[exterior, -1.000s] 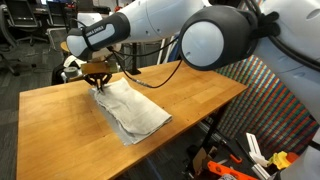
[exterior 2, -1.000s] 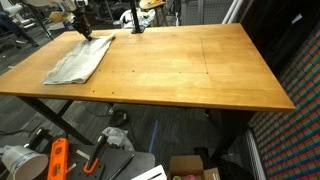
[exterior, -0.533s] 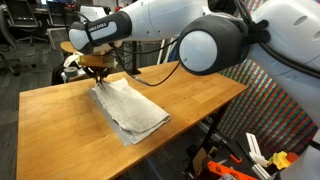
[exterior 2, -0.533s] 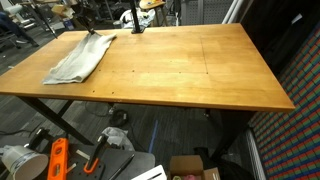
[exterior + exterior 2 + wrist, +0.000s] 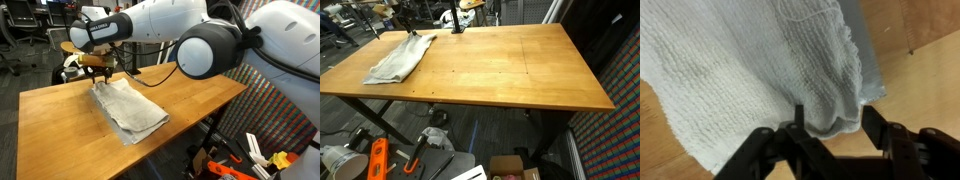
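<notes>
Pale grey towel [image 5: 750,70], tan table [image 5: 520,70]

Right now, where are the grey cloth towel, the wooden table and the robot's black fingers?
Grey cloth towel [image 5: 130,110]: exterior view, the cloth's middle.
Wooden table [image 5: 510,70]: exterior view, bare middle of the top.
Black fingers [image 5: 883,130]: wrist view, on one finger's surface.

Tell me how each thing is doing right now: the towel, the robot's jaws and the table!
Towel: lying spread out on the table, one corner bunched up.
Jaws: open, one on each side of the towel's bunched corner, seen in the wrist view.
Table: standing level, the towel lying near one end.
</notes>
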Controlling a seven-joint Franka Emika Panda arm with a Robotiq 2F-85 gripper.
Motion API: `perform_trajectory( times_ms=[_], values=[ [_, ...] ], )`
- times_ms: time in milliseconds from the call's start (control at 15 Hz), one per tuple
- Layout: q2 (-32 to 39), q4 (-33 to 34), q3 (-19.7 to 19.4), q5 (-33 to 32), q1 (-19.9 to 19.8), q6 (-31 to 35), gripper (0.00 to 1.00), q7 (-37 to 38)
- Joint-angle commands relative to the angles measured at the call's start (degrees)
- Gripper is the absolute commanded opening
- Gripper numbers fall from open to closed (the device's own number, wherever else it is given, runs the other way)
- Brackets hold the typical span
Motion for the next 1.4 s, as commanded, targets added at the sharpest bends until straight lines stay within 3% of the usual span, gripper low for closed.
perform_trajectory(
  times_ms=[0,133,600,1067,1333],
  values=[
    [-3.96,-1.91,4.23,2.88,-2.28,-5.06,0.95,-7.98],
    [-7.09,-5.09,6.54,4.49,-3.77,-8.13,1.0,-13.1],
    [-19.25,-23.03,9.34,2.89,-6.84,-16.07,1.0,-30.26],
    [-27.35,-42.33,8.28,-1.16,-3.67,-6.99,1.0,-37.14],
    [-33.21,-53.43,9.38,-0.26,-4.33,-0.55,1.0,-39.61]
  ],
)
